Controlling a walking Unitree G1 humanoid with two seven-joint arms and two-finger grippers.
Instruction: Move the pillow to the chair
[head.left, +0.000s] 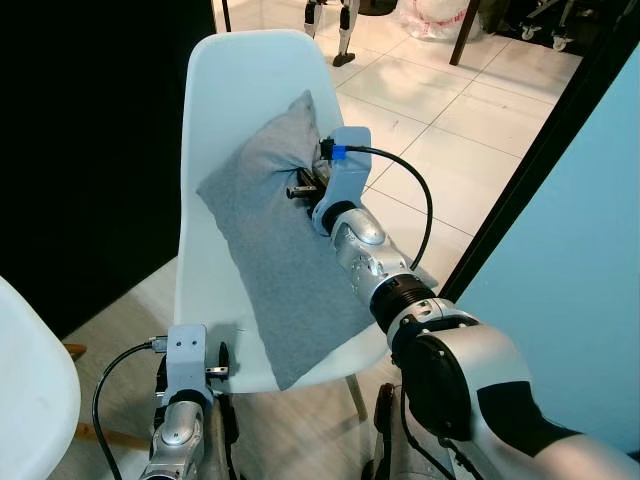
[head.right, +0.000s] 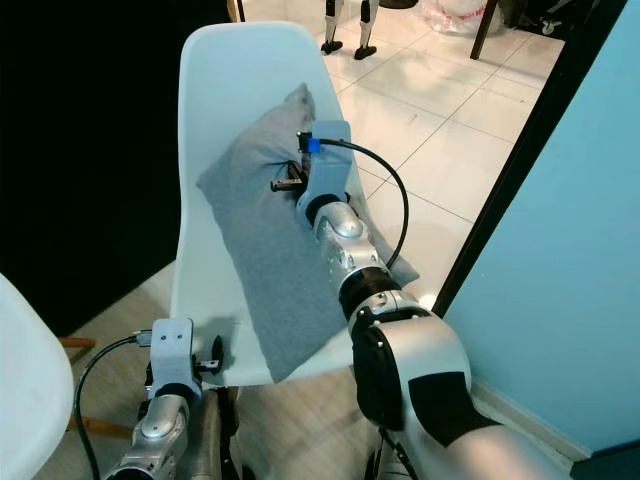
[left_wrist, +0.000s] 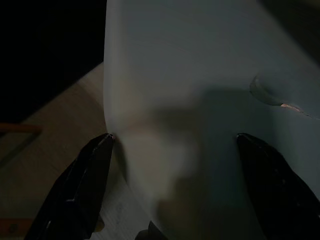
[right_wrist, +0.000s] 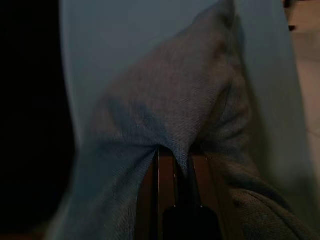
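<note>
A grey pillow (head.left: 265, 240) lies on the white plastic chair (head.left: 235, 70), leaning up against its backrest and reaching down over the seat. My right gripper (head.left: 303, 187) is shut on a fold of the pillow (right_wrist: 165, 105) near its upper part, the cloth bunched around the fingers (right_wrist: 172, 185). My left gripper (left_wrist: 175, 150) is open and hangs low by the chair's front left edge (left_wrist: 150, 90), with the left wrist (head.left: 187, 360) higher than the seat.
A second white chair (head.left: 30, 390) is at the lower left. A light blue wall (head.left: 570, 250) with a dark frame rises on the right. Tiled floor (head.left: 450, 110) lies behind the chair, with furniture legs at the back. To the left is dark.
</note>
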